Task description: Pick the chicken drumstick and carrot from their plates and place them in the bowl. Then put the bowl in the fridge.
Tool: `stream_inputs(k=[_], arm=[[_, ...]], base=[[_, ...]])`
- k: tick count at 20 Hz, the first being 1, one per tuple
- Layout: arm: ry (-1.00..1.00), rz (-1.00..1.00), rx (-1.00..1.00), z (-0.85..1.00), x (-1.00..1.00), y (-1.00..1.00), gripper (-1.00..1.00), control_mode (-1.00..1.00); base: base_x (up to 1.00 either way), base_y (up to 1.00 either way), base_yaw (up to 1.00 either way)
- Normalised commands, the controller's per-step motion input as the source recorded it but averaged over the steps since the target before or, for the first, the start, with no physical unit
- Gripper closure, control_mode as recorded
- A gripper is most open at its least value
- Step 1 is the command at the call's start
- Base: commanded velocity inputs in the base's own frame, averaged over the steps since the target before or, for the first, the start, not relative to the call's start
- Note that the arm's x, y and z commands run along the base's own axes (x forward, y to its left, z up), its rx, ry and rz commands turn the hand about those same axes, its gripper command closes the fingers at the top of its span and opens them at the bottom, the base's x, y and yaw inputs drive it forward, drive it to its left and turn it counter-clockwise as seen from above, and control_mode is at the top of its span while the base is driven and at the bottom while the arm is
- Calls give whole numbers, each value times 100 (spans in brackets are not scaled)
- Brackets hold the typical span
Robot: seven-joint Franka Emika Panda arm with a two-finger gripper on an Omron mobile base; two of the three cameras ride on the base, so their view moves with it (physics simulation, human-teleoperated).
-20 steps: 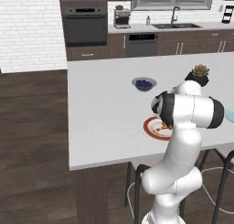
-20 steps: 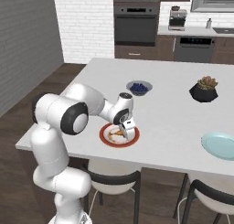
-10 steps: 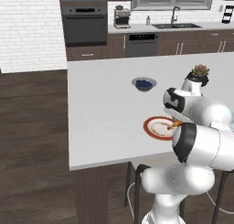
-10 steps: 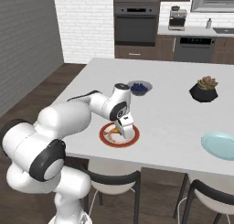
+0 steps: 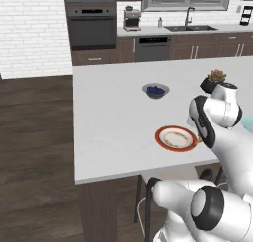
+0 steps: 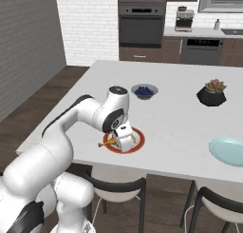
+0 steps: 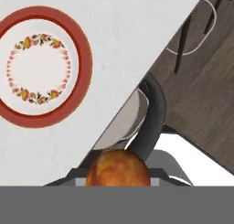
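gripper (image 6: 115,142) raised, on near side of red-rimmed plate (image 6: 136,144), clamped on chicken drumstick (image 6: 107,142), bone end poking left | blueberry bowl (image 6: 144,91) beyond | plant pot (image 6: 211,94) and pale blue plate (image 6: 228,150) to the right

I see the golden-brown cooked chicken drumstick (image 7: 118,168) lifted off its white plate with the broad red-orange rim (image 7: 85,58), its pale bone end poking out sideways. That plate lies flat near the counter's front edge. The plain pale blue round plate (image 6: 228,151) sits well apart, at the right.
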Motion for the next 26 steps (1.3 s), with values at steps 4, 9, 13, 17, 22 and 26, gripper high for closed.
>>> stream_inputs(k=[4, 9, 13, 17, 22, 26], arm=[[0, 0, 0, 51, -51, 0, 100, -100], [-1, 0, 0, 53, -34, 7, 100, -100], [0, 0, 2, 88, -50, 9, 100, -100], [0, 0, 0, 0, 0, 0, 100, 100], [0, 0, 0, 0, 0, 0, 100, 100], [0, 0, 0, 0, 0, 0, 100, 100]], base=[[0, 0, 0], [0, 0, 0], [0, 0, 0], [-72, 1, 0], [-44, -26, 0], [23, -100, 6]])
